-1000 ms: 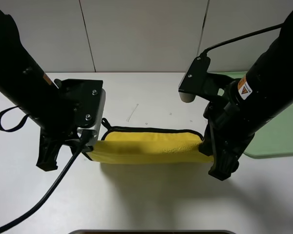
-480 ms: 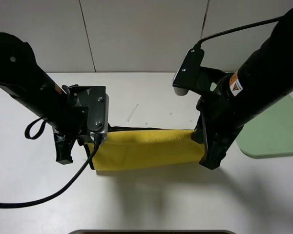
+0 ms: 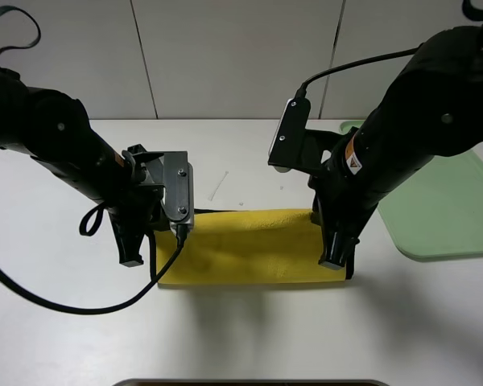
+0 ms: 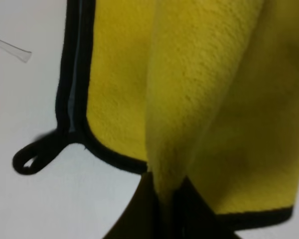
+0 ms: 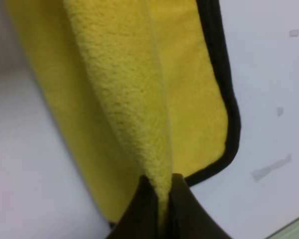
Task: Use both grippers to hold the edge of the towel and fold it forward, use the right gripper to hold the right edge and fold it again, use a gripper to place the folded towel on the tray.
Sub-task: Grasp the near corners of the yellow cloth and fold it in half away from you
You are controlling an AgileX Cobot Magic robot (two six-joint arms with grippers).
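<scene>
Our left claw [image 4: 164, 209] is clenched on a pinch of the towel [image 3: 241, 256], and our right claw [image 5: 162, 209] is clenched on the towel's other end. The towel lies partly doubled on the desk [image 3: 249, 346], midway between its left and right edges. The tray [image 3: 455, 209] sits at the right edge, apart from the towel. We judge the first fold is in hand, so we should carry both pinches level and together, match the black trim [image 5: 230, 114], and lower before letting go. We count two claws, one towel, one tray.
</scene>
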